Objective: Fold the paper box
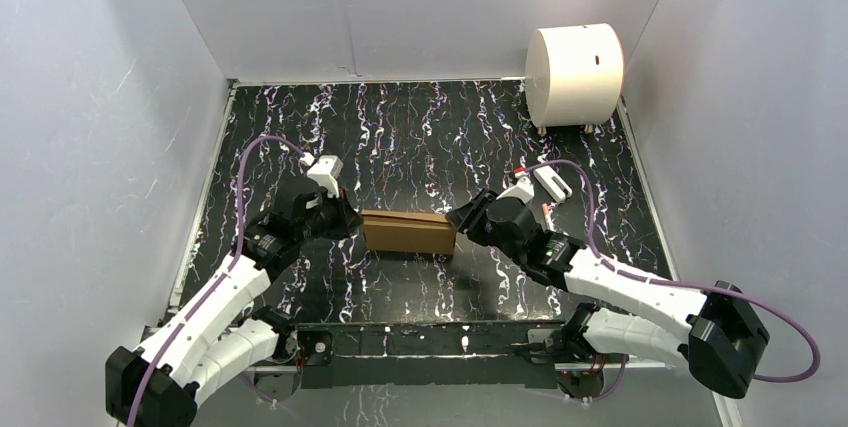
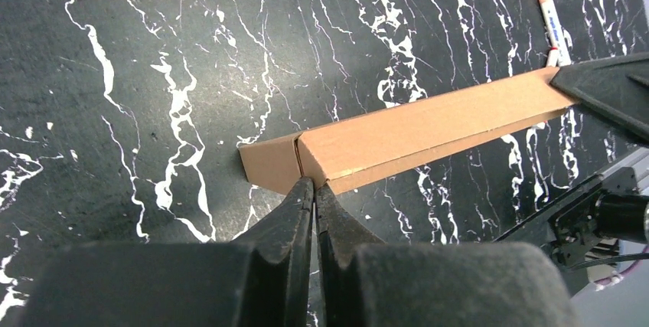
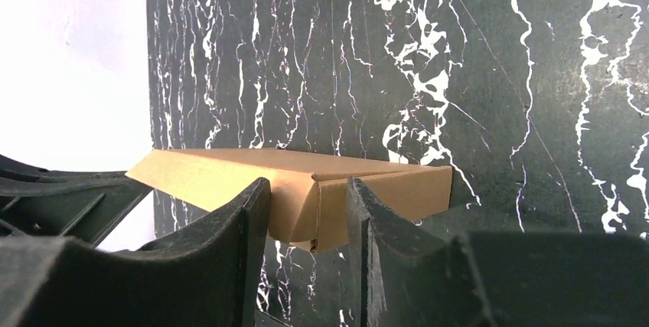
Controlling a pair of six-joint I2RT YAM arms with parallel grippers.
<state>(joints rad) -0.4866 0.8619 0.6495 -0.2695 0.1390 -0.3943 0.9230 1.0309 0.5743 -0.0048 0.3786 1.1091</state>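
So the paper box (image 1: pixel 407 232) is standing upright in the middle of the desk (image 1: pixel 420 137), long side running left to right, with one tool at each end. The left tool (image 2: pixel 314 183) is clenched tight. Its tips sit right at the near edge of the box, by the crease at the left end. I can't tell if there's a layer of cardboard pinched in there or if it's just pressing against it. The right tool (image 3: pixel 308 189) has its fingers apart, straddling the right end flap. I can't say whether it's actually biting.

My worry is that the cardboard's thin. If the right side clamps while the left only props the edge, the box could skid left or twist. It might buckle off the crease line too. The flap could also just pop out from between the fingers.
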